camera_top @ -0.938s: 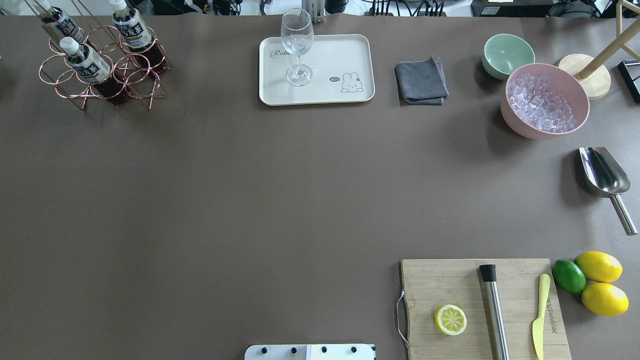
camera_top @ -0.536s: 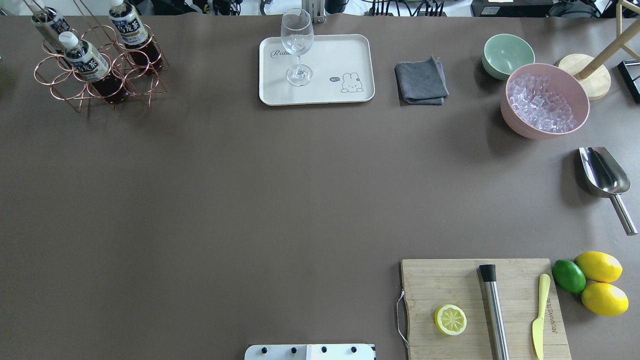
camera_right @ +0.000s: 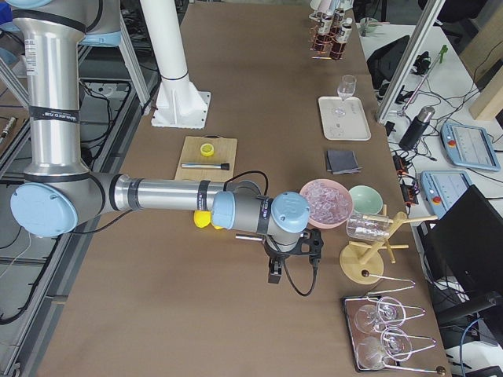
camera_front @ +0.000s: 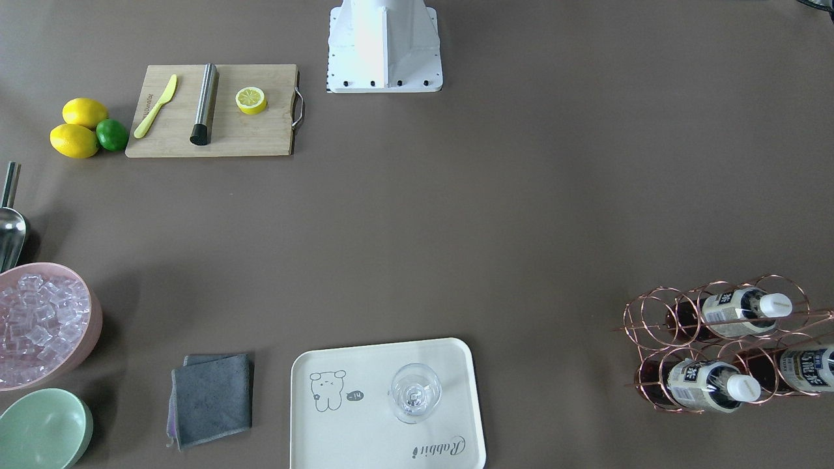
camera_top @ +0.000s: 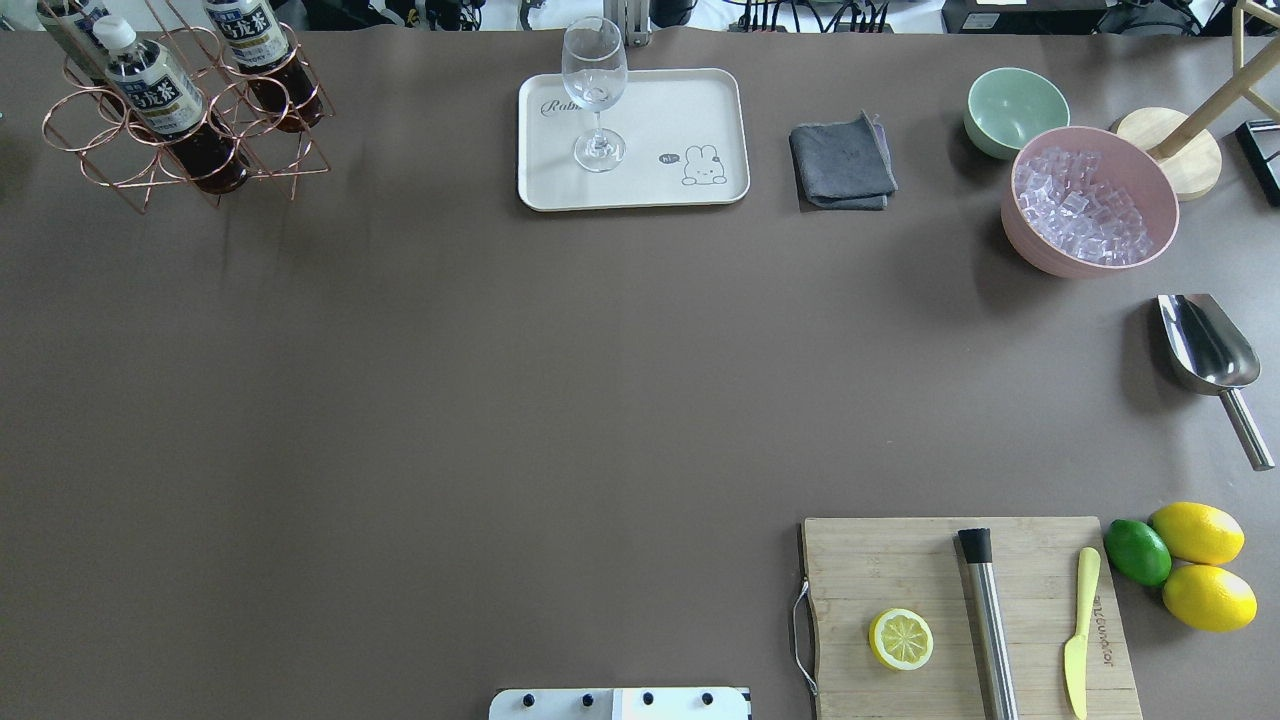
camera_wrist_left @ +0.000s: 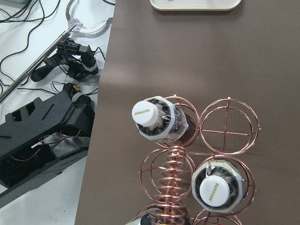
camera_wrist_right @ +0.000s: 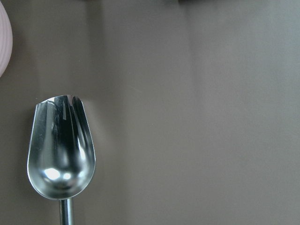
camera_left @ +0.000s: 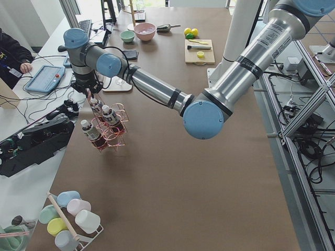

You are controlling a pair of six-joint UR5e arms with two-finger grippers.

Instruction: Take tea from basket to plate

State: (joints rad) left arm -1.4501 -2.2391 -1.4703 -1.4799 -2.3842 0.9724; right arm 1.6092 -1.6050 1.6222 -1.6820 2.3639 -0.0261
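The copper wire basket [camera_top: 150,172] hangs from my left gripper just above the table's far left corner and holds three tea bottles [camera_top: 150,85] with white caps; it also shows in the front-facing view [camera_front: 651,319]. In the exterior left view my left gripper [camera_left: 88,91] is closed on the basket's twisted handle [camera_wrist_left: 172,173]. The left wrist view looks straight down on two bottle caps [camera_wrist_left: 149,112]. The cream plate [camera_top: 690,100] lies at the far middle with a wine glass [camera_top: 596,90] on it. My right gripper [camera_right: 275,271] hovers over a steel scoop [camera_wrist_right: 61,150]; it is open.
A grey cloth [camera_top: 842,162], a mint-green bowl [camera_top: 1015,108] and a pink bowl [camera_top: 1090,200] of ice lie right of the plate. A cutting board [camera_top: 880,560] with half a lemon, a muddler and a knife sits near right, beside lemons and a lime [camera_top: 1138,552].
The basket with its three bottles has been lifted off the table's far left corner in the overhead view. Nothing else on the table has moved.
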